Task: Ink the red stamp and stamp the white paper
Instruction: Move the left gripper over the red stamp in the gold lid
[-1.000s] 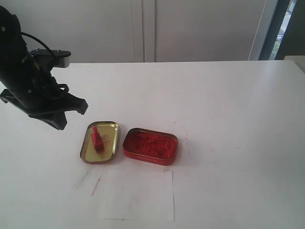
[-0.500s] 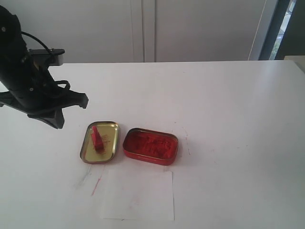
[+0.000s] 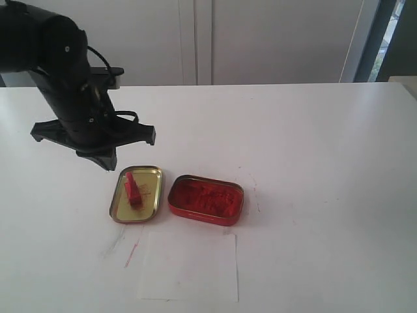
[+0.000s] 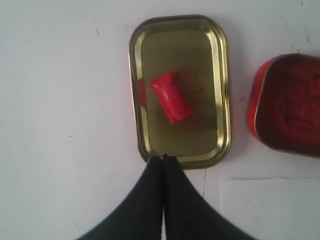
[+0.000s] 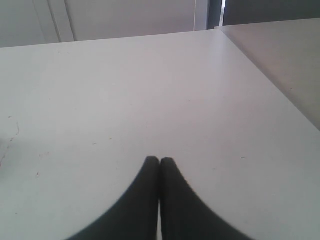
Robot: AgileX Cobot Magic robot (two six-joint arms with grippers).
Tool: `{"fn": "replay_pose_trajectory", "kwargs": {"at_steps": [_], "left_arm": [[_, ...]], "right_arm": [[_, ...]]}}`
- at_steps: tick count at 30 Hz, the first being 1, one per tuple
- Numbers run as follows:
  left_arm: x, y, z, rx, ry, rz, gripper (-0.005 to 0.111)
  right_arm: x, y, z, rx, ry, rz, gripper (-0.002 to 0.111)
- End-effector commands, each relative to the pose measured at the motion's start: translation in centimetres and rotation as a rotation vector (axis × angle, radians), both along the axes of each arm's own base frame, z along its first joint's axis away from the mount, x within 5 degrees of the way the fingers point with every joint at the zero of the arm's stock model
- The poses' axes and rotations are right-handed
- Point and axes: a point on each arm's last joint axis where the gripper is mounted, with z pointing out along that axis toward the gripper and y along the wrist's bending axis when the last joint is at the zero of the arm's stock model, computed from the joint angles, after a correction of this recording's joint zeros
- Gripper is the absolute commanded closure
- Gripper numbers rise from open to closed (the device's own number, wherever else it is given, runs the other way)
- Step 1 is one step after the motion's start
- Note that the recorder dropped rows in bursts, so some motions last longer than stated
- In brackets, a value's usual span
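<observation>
Left arm, approach to pick-up (judged). Nothing has been grasped yet.

- Left tool (image 4: 162, 159): the 2 fingers are pressed together with nothing between them. In the left wrist view the tips line up with one short end of the brass-coloured tin (image 4: 225, 105). In the exterior view the tool hangs above the bench (image 3: 313, 143), just behind that tin's far-left corner. I read this as lining up over the stamp. The fingers would have to part before they could take it.
- Right tool (image 5: 159, 160): fingers together and empty, over bare bench. This arm does not show in the exterior view and looks parked clear of the work.

Task item, the red stamp (image 4: 172, 96):
- It rests inside the shallow brass-coloured tin, on the tin floor, skewed to the tin's sides.
- It is a small solid red block, and from the side a narrower part sticks up at a lean.
- Red smears mark the tin floor around it, so the tin probably serves as a rest that keeps ink off the bench.

Layout:
- The red ink tin (image 3: 203, 219) sits just beside the brass one, not touching it, and its pad looks dark and uneven.
- The white paper (image 3: 189, 266) lies flat on the camera side of both tins, near them and unmarked as far as I can tell.
- A faint red streak (image 3: 133, 253) crosses the bench by the paper's left edge.
- With all 3 stations close together, each carry should be short.
</observation>
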Motion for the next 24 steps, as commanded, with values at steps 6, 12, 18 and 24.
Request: {"fn": "replay_pose_trajectory", "kwargs": {"at_steps": [6,12,18,24], "left_arm": [[1.6,-1.5,-1.1,-0.032,-0.045,0.186,0.107],[2.2,-1.7,-1.6,-0.050,-0.073,0.238,0.095],[2.2,-1.7,-2.5,-0.022,-0.043,0.241,0.064],[2.3,-1.8,-3.8,0.001,-0.003,0.247,0.050]], "right_arm": [[0.0,0.0,-0.1,0.002,-0.007,0.001,0.108],[0.0,0.0,-0.1,0.002,-0.007,0.001,0.108],[0.0,0.0,-0.1,0.002,-0.007,0.001,0.108],[0.0,0.0,-0.1,0.022,-0.009,-0.005,0.108]]}}
